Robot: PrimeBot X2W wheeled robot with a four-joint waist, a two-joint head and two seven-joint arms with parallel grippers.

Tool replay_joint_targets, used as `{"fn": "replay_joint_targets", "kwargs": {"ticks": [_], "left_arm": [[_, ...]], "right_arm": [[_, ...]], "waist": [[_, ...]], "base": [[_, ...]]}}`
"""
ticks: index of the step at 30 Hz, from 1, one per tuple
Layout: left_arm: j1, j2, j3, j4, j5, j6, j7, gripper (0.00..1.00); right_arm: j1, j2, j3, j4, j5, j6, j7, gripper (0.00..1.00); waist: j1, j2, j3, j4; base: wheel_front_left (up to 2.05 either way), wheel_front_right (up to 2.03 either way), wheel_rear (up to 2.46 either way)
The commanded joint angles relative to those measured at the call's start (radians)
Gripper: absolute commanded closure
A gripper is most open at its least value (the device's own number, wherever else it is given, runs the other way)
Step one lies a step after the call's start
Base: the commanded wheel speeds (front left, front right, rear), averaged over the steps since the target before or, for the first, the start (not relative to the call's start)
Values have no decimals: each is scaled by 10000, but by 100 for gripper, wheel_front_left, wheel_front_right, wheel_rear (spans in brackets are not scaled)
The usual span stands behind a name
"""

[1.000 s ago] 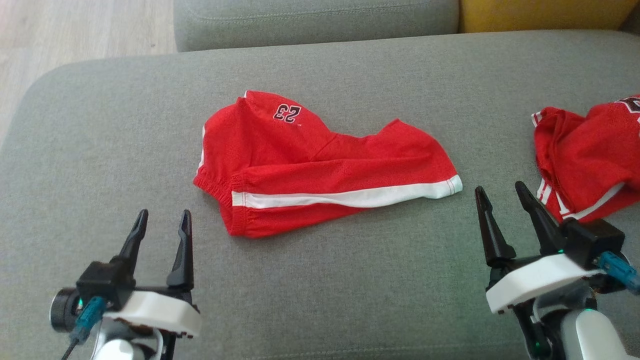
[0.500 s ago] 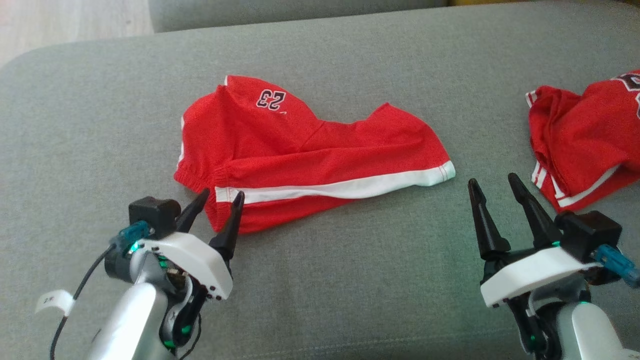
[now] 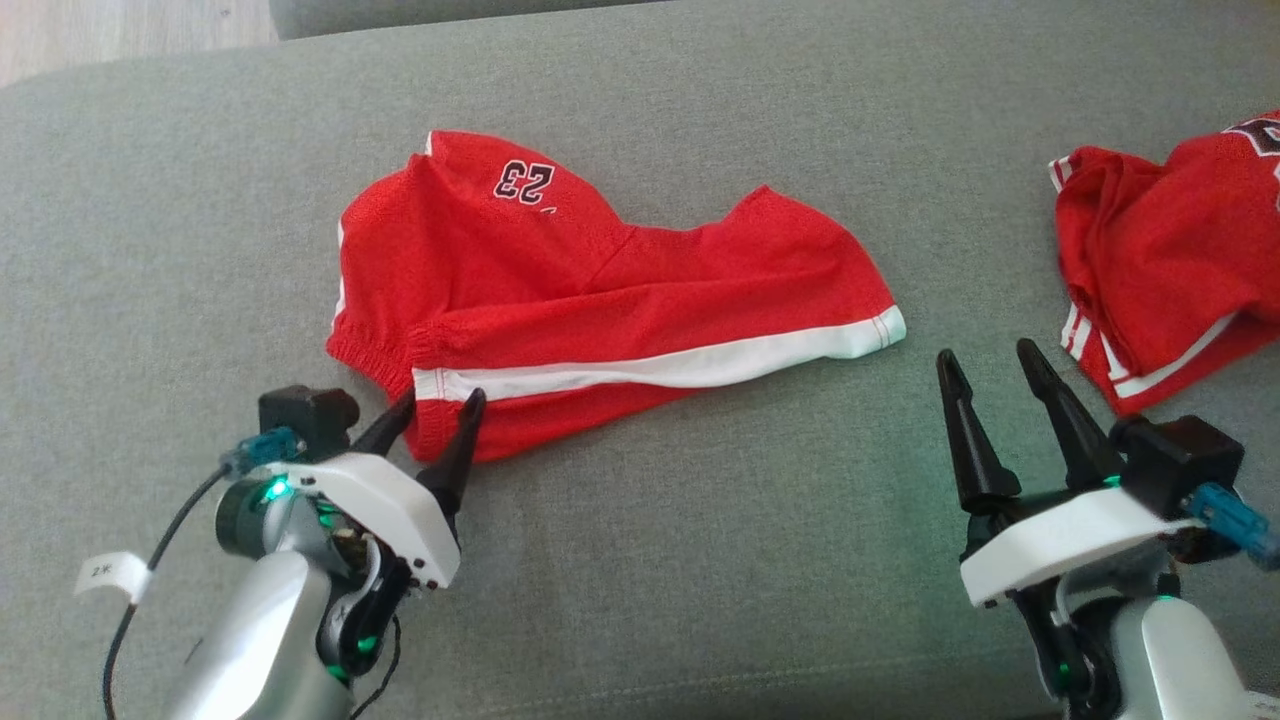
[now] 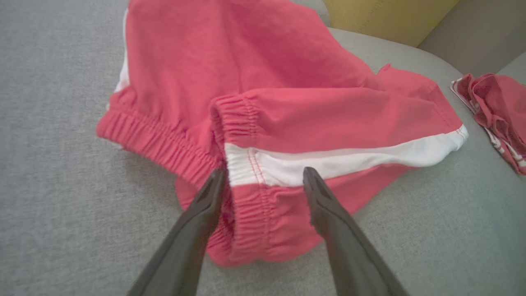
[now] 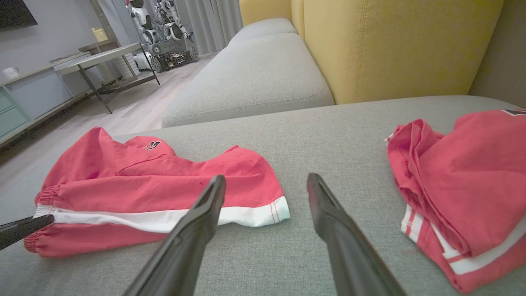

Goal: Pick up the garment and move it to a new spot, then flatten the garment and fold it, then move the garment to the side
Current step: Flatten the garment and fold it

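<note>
Red shorts (image 3: 600, 290) with a white side stripe (image 3: 660, 368) and the number 23 are seen lying loosely doubled over near the middle of the grey sofa cushion (image 3: 700, 560), the gathered waistband towards the robot's left and the leg hem towards its right. The left claw (image 3: 443, 396) is held at the near corner of the waistband with its two fingers spread apart. In the left wrist view one fingertip is placed against the elastic and the other over the end of the stripe, so the corner lies between them without being clamped; whether the cloth is actually touched cannot be told. The right claw (image 3: 984, 350) is likewise held with its fingers apart and nothing between them, over bare cushion just beyond the hem end of the stripe. A second red garment (image 3: 1150, 260) with white trim is crumpled at the right edge of the cushion, well apart from the shorts. A yellow backrest (image 5: 390, 45) is seen behind it in the right wrist view
</note>
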Motion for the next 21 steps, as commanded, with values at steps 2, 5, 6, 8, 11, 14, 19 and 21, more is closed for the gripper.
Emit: {"fn": "replay_joint_targets", "kwargs": {"ticks": [2, 5, 6, 8, 11, 14, 19, 21], "left_arm": [[-558, 157, 284, -262, -64, -77, -122, 89], [-644, 199, 251, -287, -3, -99, -268, 100], [-667, 206, 233, -297, 30, -92, -312, 100], [-699, 204, 178, -350, 95, -69, -364, 100], [-738, 181, 81, -446, 172, -54, -425, 100], [-792, 152, -5, -538, 229, -57, -507, 100], [-904, 75, -179, -747, 354, -83, -731, 100], [-944, 20, -264, -787, 368, -111, -784, 100]], "right_arm": [[-433, -24, 195, -304, 98, -7, -92, 0], [-484, -24, 147, -251, 95, -7, -87, 0], [-506, -24, 117, -212, 77, -7, -76, 0], [-589, -25, 47, -95, 26, -7, -36, 0], [-879, -89, -95, 261, -53, -7, 68, 0], [-1402, -226, -200, 859, -160, -7, 266, 0], [-2436, -567, -139, 2476, -240, -7, 673, 0], [-2742, -646, -23, 3146, -260, -7, 824, 0]], "waist": [[0, 0, 15, 15], [0, 0, 49, 53], [0, 0, 47, 73], [0, 0, 48, 118], [0, 0, 55, 226], [0, 0, 89, 370], [0, 0, 197, 701], [0, 0, 228, 837]], "base": [[0, 0, 0], [0, 0, 0], [0, 0, 0], [0, 0, 0], [0, 0, 0], [0, 0, 0], [0, 0, 0], [0, 0, 0]]}}
